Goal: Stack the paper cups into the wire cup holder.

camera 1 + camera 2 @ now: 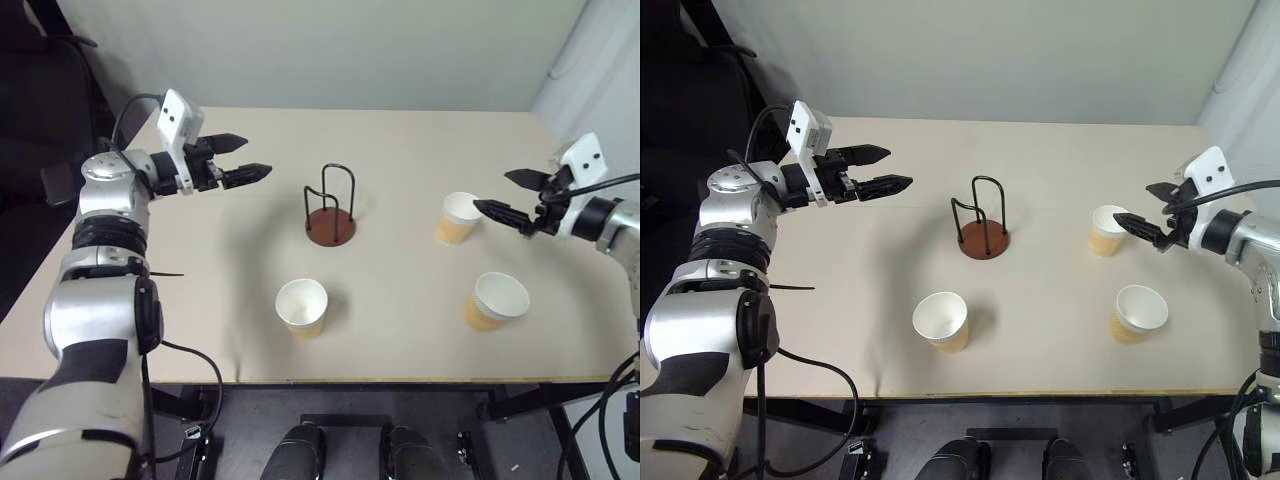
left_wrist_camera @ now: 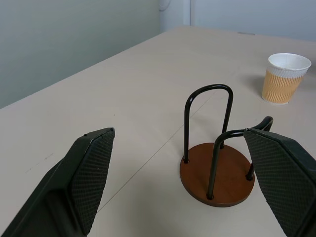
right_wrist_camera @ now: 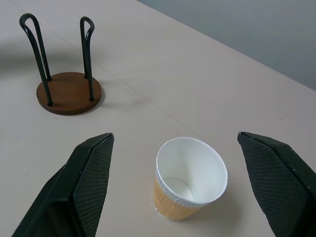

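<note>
Paper cups are the whole business here, three of them standing upright and apart on the pale table (image 1: 420,150), none yet in the holder. Start at the right gripper (image 1: 502,193), at the right edge of the head view: its two black fingers are spread wide and empty, and the nearest cup (image 1: 458,217) sits just beside the tips, framed between the fingers in the right wrist view, open mouth up and nothing inside but white lining. Below it, toward the lower right, stands a second cup (image 1: 495,301), also empty. A third cup (image 1: 302,306) stands at lower centre, empty too.

Over at the upper left, the left gripper (image 1: 238,159) hangs above the table with its fingers equally wide apart, holding nothing and aimed toward the wire cup holder (image 1: 330,208) at the centre of the picture. The holder's thin black loops rise from a round reddish-brown base, and the space between them is bare.

My guess is these cups weigh next to nothing and crush easily: thin ribbed walls, soft under a squeeze, and liable to tip if nudged. The stiffest part looks to be the rolled white rim, so a gentle pinch across the wall just under the rim seems safest. The holder looks light as well and could slide if bumped.
</note>
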Motion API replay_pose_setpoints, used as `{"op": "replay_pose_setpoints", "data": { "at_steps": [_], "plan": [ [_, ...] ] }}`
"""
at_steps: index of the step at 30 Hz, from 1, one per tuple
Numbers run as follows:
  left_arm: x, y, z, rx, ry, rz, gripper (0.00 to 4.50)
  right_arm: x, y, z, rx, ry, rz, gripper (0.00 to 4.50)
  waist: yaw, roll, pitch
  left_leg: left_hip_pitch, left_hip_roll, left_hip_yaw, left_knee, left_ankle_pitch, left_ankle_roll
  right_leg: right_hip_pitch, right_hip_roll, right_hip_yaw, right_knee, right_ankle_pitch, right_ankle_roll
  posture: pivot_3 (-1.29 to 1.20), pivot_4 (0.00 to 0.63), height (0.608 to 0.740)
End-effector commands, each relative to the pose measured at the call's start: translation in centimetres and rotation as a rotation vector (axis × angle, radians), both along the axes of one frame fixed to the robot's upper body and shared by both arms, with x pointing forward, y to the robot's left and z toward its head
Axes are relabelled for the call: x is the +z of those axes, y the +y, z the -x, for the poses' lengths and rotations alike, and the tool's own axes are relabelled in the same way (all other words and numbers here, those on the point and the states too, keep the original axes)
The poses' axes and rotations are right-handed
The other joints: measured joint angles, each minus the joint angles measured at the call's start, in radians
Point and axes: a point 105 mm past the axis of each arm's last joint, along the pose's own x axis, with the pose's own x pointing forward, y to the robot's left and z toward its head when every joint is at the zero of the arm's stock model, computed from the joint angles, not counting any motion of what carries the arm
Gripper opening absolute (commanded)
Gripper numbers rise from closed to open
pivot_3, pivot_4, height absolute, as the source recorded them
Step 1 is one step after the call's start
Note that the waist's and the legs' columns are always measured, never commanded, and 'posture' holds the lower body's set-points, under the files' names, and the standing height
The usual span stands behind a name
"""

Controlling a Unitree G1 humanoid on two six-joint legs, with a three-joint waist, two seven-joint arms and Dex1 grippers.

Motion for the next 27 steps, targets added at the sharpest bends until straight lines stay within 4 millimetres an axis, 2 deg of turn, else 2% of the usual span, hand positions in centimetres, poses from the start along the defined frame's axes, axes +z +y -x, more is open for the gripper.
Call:
{"op": "replay_pose_setpoints", "data": {
  "at_steps": [1,5,12,16,20,23,27],
  "plan": [
    [1.5,0.1,0.1,0.004,-0.048,0.004,4.50,1.9,-0.1,0.6,-0.001,-0.073,0.021,4.07,0.000,0.000,0.000,0.000,0.000,0.000,0.000,0.000,0.000,0.000,0.000,0.000,0.000,0.000,0.000,0.00,0.150,0.740],
    [1.1,-0.5,-0.3,0.009,-0.044,0.012,4.50,2.2,-0.2,0.8,-0.009,-0.086,0.031,4.07,0.000,0.000,0.000,0.000,0.000,0.000,0.000,0.000,0.000,0.000,0.000,0.000,0.000,0.000,0.000,0.00,0.150,0.740],
    [1.3,-3.0,-0.6,-0.061,-0.035,-0.008,4.50,2.3,-0.4,2.1,-0.039,-0.085,0.018,4.07,0.004,0.000,0.001,0.000,0.000,0.001,0.001,0.000,0.000,0.000,0.000,0.000,0.000,0.000,0.000,0.00,0.150,0.740],
    [0.2,-5.1,0.0,-0.197,0.014,-0.054,4.50,1.9,-0.4,2.9,-0.065,-0.078,0.013,4.07,0.005,0.000,0.001,0.000,0.000,0.001,0.000,0.000,-0.001,0.000,0.000,0.000,0.000,0.000,0.000,0.00,0.150,0.740],
    [-0.9,-6.4,0.9,-0.312,0.067,-0.121,4.50,2.0,-1.1,3.5,-0.093,-0.071,0.008,4.07,0.003,-0.001,0.002,0.000,0.000,0.001,0.001,-0.001,0.000,0.000,0.000,0.001,0.000,0.000,0.001,0.00,0.150,0.740],
    [-1.3,-6.5,1.2,-0.342,0.077,-0.173,4.50,2.2,-1.6,3.8,-0.101,-0.063,0.011,4.07,0.002,-0.001,0.002,0.000,0.000,0.002,0.001,-0.001,0.000,0.000,0.000,0.002,0.000,0.000,0.002,0.00,0.150,0.740],
    [-1.2,-5.8,0.9,-0.294,0.058,-0.185,4.50,2.2,-1.7,3.9,-0.108,-0.059,0.013,4.07,0.000,-0.001,0.002,0.000,0.001,0.002,0.001,-0.001,0.000,0.000,0.001,0.002,0.000,0.000,0.002,0.00,0.150,0.740]
  ]
}}
